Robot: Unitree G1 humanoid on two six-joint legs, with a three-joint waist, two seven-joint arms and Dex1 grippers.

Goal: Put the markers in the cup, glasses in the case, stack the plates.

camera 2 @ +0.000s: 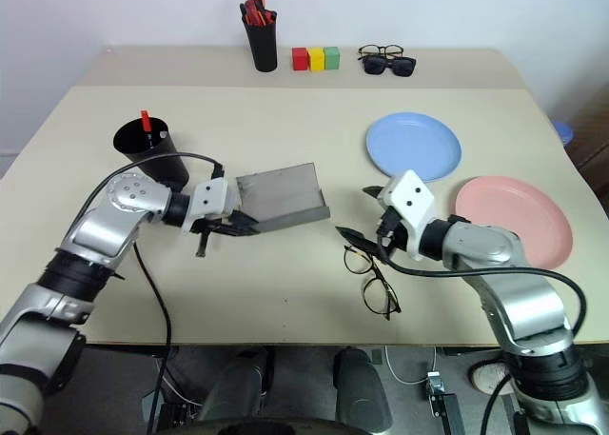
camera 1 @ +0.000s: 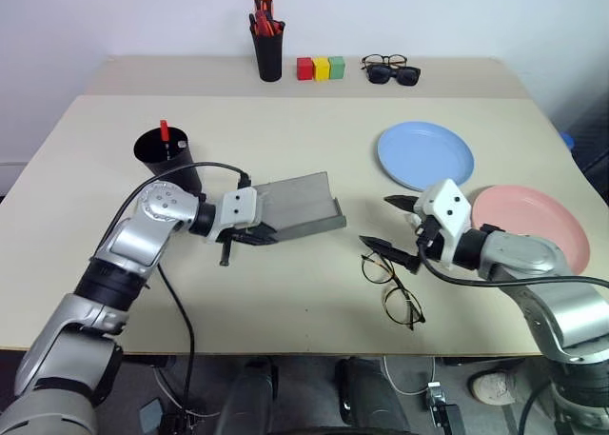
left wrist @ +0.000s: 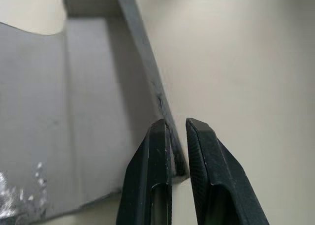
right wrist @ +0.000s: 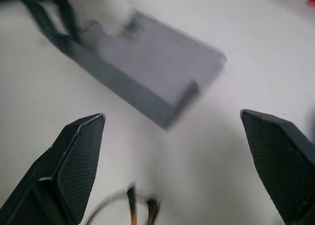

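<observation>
Your left gripper [left wrist: 178, 151] is pinching its nearly closed fingers on the near wall of the open grey case [camera 1: 303, 205]. Your right gripper [camera 1: 391, 223], fingers spread wide, is hovering just above the glasses [camera 1: 392, 285], which are lying beside the case's right end.

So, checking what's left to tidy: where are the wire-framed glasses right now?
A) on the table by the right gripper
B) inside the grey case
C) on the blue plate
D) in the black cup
A: the wire-framed glasses lie on the table just below the right gripper, apart from the open grey case.
</observation>
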